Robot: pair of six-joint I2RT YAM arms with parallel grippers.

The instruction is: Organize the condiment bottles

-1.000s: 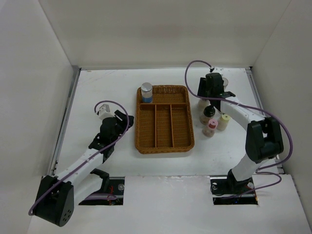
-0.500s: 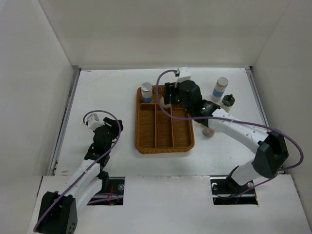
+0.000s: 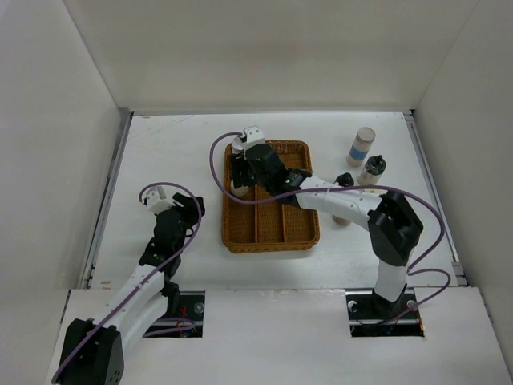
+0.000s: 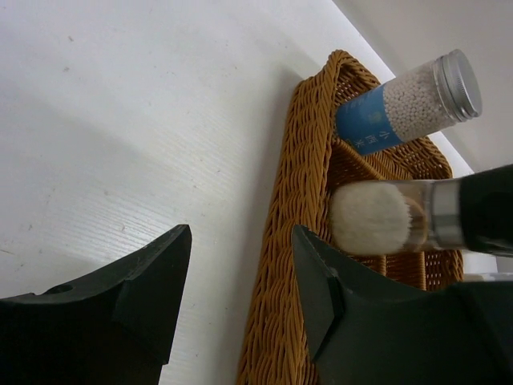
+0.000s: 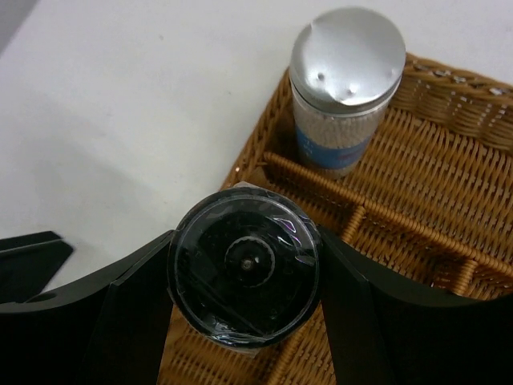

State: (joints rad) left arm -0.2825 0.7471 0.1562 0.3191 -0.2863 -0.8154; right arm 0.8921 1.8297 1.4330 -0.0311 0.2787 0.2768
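My right gripper (image 3: pixel 244 166) (image 5: pixel 244 258) is shut on a dark-capped glass jar (image 5: pixel 244 265) of white contents (image 4: pixel 373 216), holding it above the far left corner of the brown wicker tray (image 3: pixel 272 218). A silver-topped bottle with a blue-white label (image 5: pixel 345 88) (image 4: pixel 405 104) stands in the tray's far left compartment, just beyond the held jar; the arm hides it from above. Right of the tray stand another silver-topped cylinder (image 3: pixel 364 146) and a dark-capped jar (image 3: pixel 373 168). My left gripper (image 3: pixel 191 208) (image 4: pixel 240 241) is open and empty, left of the tray.
The right arm (image 3: pixel 337 196) stretches across the tray's right edge and covers the table just right of it; something pinkish (image 3: pixel 342 219) shows under it. White walls enclose the table on three sides. The tray's long compartments (image 3: pixel 284 212) hold nothing.
The right arm swung from the bottle cluster on the right across to the tray's far left corner, carrying the dark-capped jar. The left arm drew back to the left.
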